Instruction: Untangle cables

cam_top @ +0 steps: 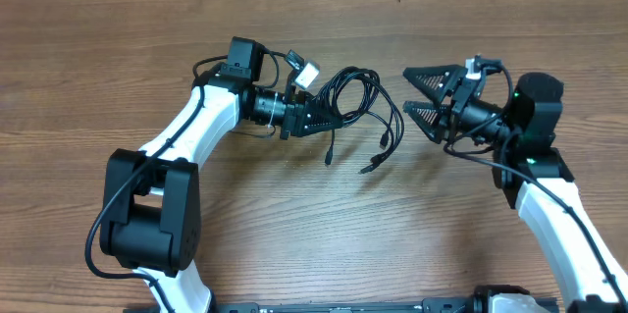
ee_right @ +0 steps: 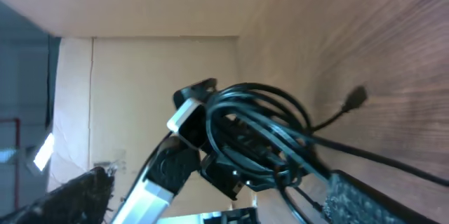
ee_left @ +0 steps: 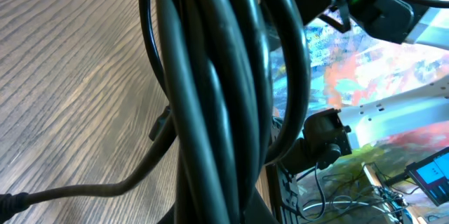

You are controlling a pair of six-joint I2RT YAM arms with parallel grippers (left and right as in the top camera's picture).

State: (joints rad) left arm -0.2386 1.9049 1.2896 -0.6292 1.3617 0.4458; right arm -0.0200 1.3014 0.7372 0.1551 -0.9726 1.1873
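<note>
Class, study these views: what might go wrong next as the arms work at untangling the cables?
1. The left jaws grip the cables as one bunched loop; pulling may tighten the tangle instead of loosening it.
2. The right jaws stand open near that loop; closing there might catch several strands at once.
3. Plug ends hang near the table and could snag or drag when the bundle moves.

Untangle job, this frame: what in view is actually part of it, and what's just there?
Part of the job:
- cables, bunched in one looped bundle
- left gripper, shut on that bundle
- right gripper, open, beside the bundle, not touching

Just there:
- wooden table
- white block by the left gripper; can't tell whether it's a plug on the cables
</note>
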